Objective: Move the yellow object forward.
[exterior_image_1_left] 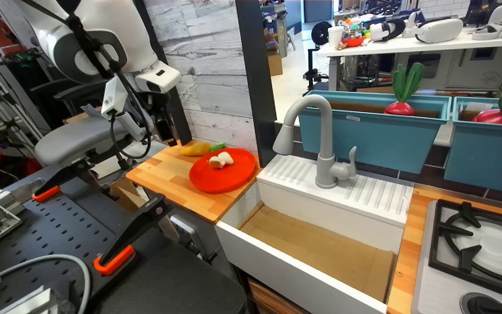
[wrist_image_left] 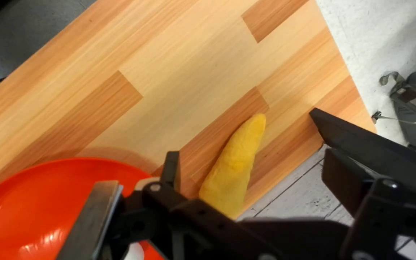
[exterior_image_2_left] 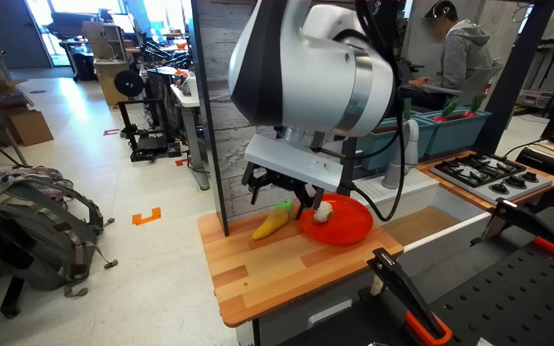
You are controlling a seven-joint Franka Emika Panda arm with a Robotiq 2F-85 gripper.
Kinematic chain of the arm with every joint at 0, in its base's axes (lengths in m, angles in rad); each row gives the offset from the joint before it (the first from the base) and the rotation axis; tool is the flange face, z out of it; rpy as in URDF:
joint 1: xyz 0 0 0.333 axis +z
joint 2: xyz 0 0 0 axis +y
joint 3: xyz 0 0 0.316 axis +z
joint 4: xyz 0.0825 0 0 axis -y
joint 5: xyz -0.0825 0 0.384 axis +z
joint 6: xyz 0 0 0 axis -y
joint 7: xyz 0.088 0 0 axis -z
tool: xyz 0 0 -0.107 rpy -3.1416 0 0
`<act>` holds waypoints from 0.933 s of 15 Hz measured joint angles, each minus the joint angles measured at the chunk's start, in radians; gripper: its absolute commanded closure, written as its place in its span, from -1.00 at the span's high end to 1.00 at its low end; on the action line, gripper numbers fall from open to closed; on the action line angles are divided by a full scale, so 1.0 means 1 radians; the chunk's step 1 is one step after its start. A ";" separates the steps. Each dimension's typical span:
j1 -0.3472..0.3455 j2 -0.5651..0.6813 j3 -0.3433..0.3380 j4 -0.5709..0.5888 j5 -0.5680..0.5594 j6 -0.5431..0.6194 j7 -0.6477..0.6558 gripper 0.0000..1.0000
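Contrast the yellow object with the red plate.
The yellow object is long and tapered; the red plate is round. The yellow object is green at one end; the red plate is red. The red plate bears a whitish lump; the yellow object bears nothing. Both rest on the wooden counter.

You have a bright room, but in an exterior view the far windows point(exterior_image_2_left: 84, 5) burn out to white, the floor point(exterior_image_2_left: 77, 108) carries a strong glare, and a seated person's face point(exterior_image_2_left: 434, 30) is smeared by blur. In your wrist view, white highlights streak the red plate point(wrist_image_left: 31, 202), soft shadow spreads over the counter point(wrist_image_left: 182, 83), and the tool point(wrist_image_left: 243, 133) sinks mostly to black.
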 measured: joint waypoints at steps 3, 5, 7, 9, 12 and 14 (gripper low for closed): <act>0.011 0.055 -0.017 0.070 0.000 0.000 0.025 1.00; 0.022 0.090 -0.035 0.115 0.000 0.000 0.042 1.00; 0.037 0.124 -0.058 0.153 0.000 0.000 0.060 1.00; 0.055 0.153 -0.084 0.184 -0.001 0.000 0.078 1.00; 0.086 0.190 -0.119 0.216 -0.014 -0.002 0.101 0.31; 0.111 0.208 -0.140 0.226 -0.023 -0.003 0.109 -0.02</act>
